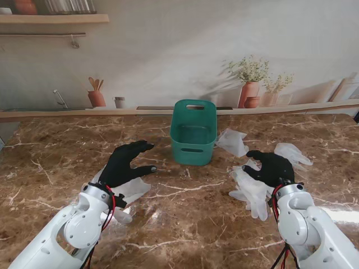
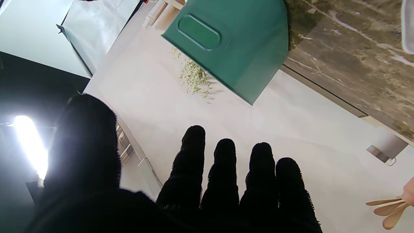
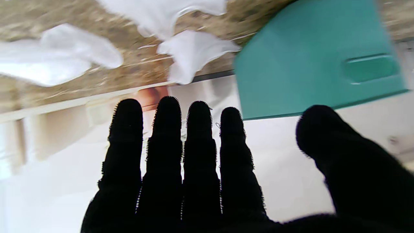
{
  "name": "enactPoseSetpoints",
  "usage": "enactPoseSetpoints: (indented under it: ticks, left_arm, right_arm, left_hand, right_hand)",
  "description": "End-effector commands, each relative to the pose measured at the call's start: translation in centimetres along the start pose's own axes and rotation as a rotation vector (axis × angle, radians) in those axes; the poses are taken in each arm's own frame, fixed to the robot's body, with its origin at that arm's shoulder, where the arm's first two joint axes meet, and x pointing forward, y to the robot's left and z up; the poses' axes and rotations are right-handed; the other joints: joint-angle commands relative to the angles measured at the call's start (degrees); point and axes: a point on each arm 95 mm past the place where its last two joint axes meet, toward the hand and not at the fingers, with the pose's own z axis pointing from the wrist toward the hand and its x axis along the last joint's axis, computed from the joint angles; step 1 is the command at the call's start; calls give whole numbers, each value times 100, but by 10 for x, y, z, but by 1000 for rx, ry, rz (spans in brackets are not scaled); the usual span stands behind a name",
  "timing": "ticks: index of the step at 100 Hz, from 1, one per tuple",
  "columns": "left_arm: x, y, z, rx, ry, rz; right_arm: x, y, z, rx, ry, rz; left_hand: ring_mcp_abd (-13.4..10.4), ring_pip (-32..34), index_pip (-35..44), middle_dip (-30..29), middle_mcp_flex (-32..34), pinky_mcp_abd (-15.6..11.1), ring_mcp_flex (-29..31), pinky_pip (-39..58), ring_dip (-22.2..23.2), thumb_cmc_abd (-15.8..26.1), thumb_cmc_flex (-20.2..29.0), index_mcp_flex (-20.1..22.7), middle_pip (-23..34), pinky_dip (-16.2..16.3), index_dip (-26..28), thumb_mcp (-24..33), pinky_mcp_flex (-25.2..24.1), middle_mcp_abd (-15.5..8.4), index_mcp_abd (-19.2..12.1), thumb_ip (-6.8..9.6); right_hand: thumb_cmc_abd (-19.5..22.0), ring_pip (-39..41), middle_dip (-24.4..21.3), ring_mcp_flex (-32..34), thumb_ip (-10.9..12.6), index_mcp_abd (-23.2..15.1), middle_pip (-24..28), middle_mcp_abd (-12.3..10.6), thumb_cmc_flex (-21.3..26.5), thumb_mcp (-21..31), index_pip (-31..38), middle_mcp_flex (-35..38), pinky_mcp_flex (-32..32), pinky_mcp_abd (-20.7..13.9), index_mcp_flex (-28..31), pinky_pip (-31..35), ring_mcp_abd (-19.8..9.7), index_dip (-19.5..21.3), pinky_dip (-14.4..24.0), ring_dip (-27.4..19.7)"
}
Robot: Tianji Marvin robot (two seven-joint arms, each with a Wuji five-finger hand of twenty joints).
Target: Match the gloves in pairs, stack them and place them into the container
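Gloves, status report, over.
Both hands open, left hand, right hand. Gloves loose on table, unpaired. Green container empty. Nothing blocking.

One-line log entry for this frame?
left hand: open, over glove | right hand: open, over gloves | container: no gloves visible inside

A brown marble-patterned table top (image 1: 179, 224) with pale veins fills the near part of the room, catching a soft sheen of light. Along its far edge runs a printed backdrop wall (image 1: 185, 50), pale grey-white, showing a painted kitchen scene. On it, a wooden shelf (image 1: 53, 18) sits high at the left with a rail (image 1: 42, 34) beneath. Lower down stand a terracotta pot of wooden utensils (image 1: 96, 95), a small grey cup (image 1: 119, 102), and two terracotta vases of white flowers (image 1: 251, 84) toward the right. From the left wrist view, a very bright lamp (image 2: 29, 145) glares against a dark area of the room.
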Motion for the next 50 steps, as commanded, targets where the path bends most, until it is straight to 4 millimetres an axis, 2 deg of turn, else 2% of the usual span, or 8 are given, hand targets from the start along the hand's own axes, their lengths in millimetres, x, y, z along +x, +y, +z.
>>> enactPoseSetpoints:
  ticks: [1,23,33,40,46,50]
  left_arm:
    - [-6,5,-3,-11,-14,-3]
    - [-10,8,-4,6,-3,-31]
    - [-10,7,-4,3,6,-35]
    - [-10,7,-4,6,13,-36]
    - [-10,7,-3,3,14,-42]
    - [-10,7,-3,2,14,-43]
  right_arm:
    - [-9,6,11,-4,-48,-47]
    - [-20,6,38,39,-137,-315]
    - [-22,2,51,71,-156,-403]
    - [-23,-1,60,107,-166,-442]
    - [-22,-6,67,134,-179,-461]
    - [-21,-10,72,148,-188,-473]
  left_hand:
    - [-286,-154,-97,-94,-245,-277,-211,44,-105,230,140,-25,-101,-90,-57,-181,-28,-101,32,170]
    - [-289,-153,-82,-99,-206,-272,-178,31,-117,240,145,25,-101,-125,-38,-199,-19,-102,9,166]
    - [-313,-161,-93,-102,-208,-278,-183,24,-124,265,146,8,-107,-139,-37,-201,-22,-110,3,165]
    - [-305,-156,-83,-99,-184,-284,-163,30,-124,259,152,32,-99,-141,-30,-202,-14,-119,1,165]
    - [-307,-163,-86,-100,-190,-285,-175,32,-127,262,159,27,-102,-144,-29,-201,-18,-108,15,166]
    - [-317,-163,-85,-100,-189,-286,-174,30,-128,268,160,31,-102,-147,-28,-201,-18,-119,13,166]
  right_hand:
    - [-309,270,121,365,-83,-41,94,-51,246,397,124,174,161,96,108,436,24,49,356,277]
    - [-1494,1047,365,941,-391,-79,351,-156,1060,689,451,551,573,-13,316,1646,-152,199,1077,1037]
    - [-1985,1516,508,1056,-515,-58,467,-204,1178,753,436,598,726,-146,288,2102,-268,224,1261,1412]
    - [-2191,1783,665,1067,-579,-44,608,-256,1158,794,414,657,714,-168,283,2170,-314,222,1274,1617]
    - [-2278,2322,1329,1012,-625,-18,1235,-352,1049,804,421,757,673,-156,323,2156,-363,223,1235,1996]
    - [-2352,2908,2025,944,-648,-15,1925,-492,973,814,420,779,637,-140,333,2161,-420,218,1225,2366]
